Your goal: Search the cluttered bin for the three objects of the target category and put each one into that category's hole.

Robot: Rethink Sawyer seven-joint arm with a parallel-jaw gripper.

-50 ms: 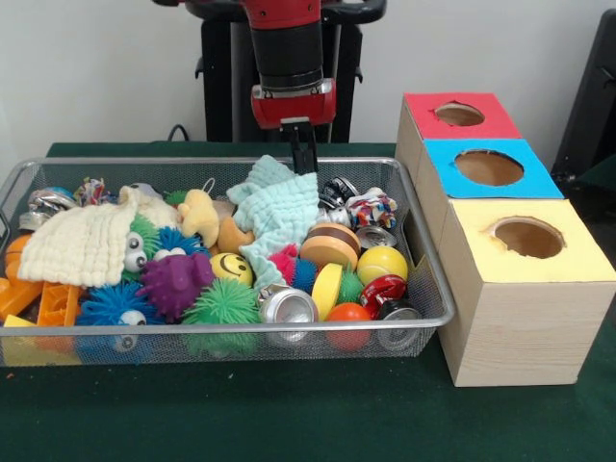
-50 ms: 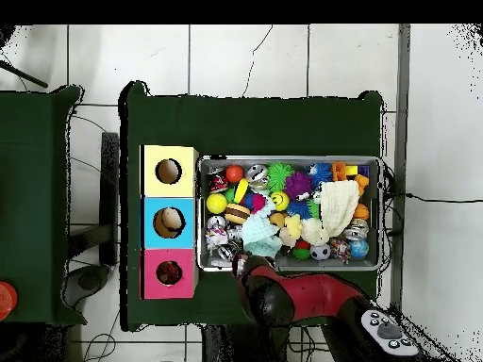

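Observation:
A wire mesh bin (image 1: 115,332) (image 2: 380,212) is packed with toys, cloths and cans. A mint green cloth (image 1: 279,212) (image 2: 259,243) stands bunched up at the bin's far middle, its top above the rim. My gripper (image 1: 304,159) hangs at the cloth's upper right corner, its fingers pressed together on the cloth's edge. In the overhead view only the arm's end (image 2: 250,273) shows beside the cloth. Three wooden boxes with holes stand right of the bin: red (image 1: 459,114) (image 2: 169,273), blue (image 1: 489,166) (image 2: 169,222), yellow (image 1: 527,237) (image 2: 169,171).
In the bin lie a cream cloth (image 1: 82,245), a purple spiky ball (image 1: 175,281), a smiley ball (image 1: 231,267), a yellow ball (image 1: 382,262), a silver can (image 1: 287,306) and a red can (image 1: 383,289). Green cloth covers the table (image 1: 289,414).

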